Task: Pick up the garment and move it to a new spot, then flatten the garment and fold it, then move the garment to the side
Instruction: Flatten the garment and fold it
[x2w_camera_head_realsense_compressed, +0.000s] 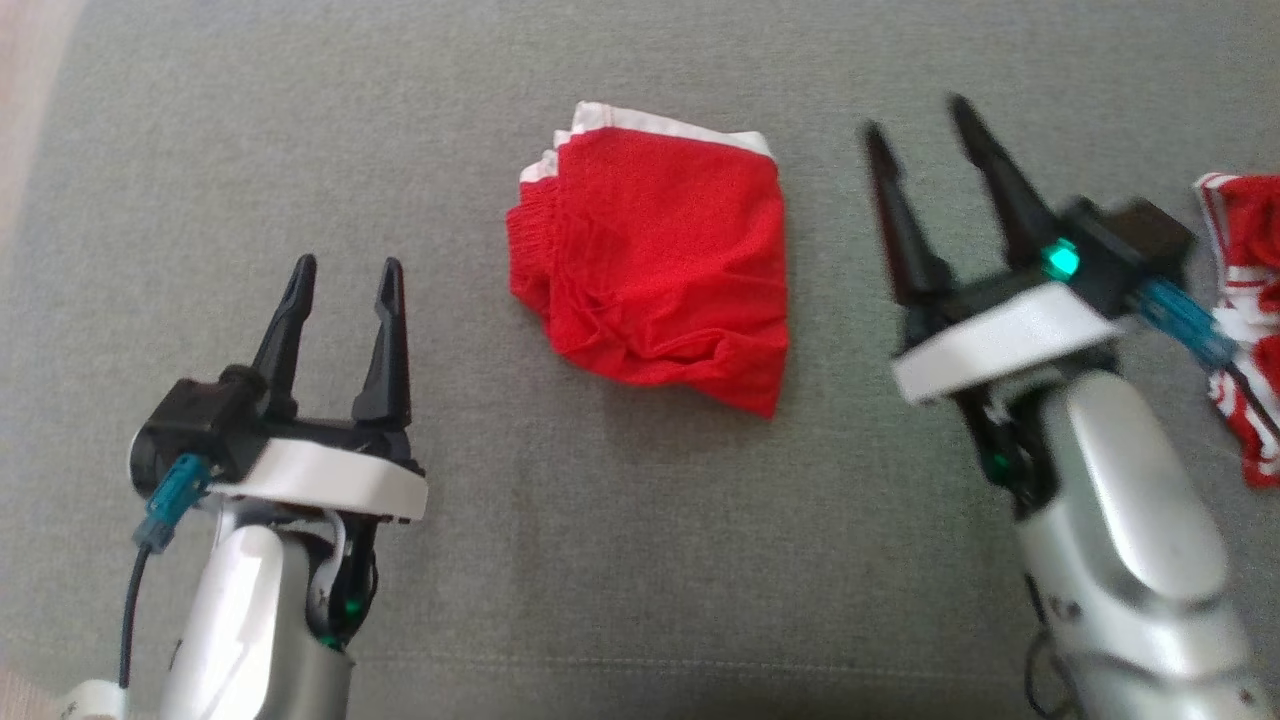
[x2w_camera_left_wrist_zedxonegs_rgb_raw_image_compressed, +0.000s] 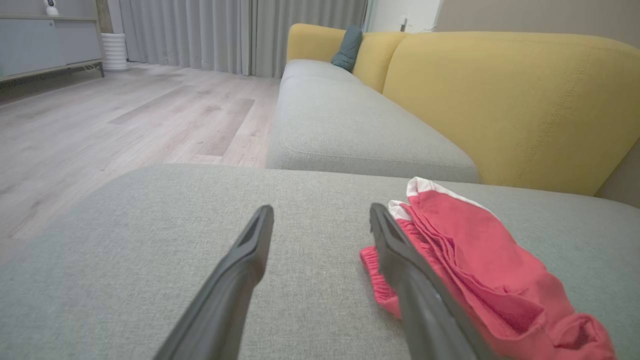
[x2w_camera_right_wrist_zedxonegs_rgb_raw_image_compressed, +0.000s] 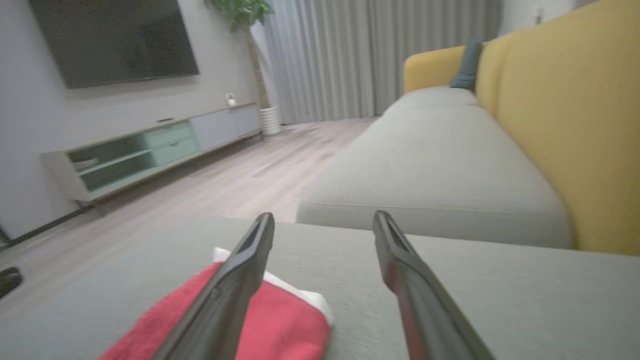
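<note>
Grey cushion (x2w_camera_head_realsense_compressed: 640, 560), left claw (x2w_camera_head_realsense_compressed: 348, 266), right claw (x2w_camera_head_realsense_compressed: 918, 116) splayed

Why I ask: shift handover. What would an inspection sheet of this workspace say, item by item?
Surface: grey sofa cushion, flat.
Job's things: red garment with white trim, folded and wrinkled, lying between the grippers, touching neither.
Clutter: striped red-and-white cloth, crumpled, at the head view's right edge.
Grippers: left gripper open, empty; right gripper open, empty, blurred.
Cables: black cable from a blue connector at the left wrist; second blue connector at the right wrist.
Surroundings: yellow backrest, wooden floor, grey curtains, wall television.
</note>
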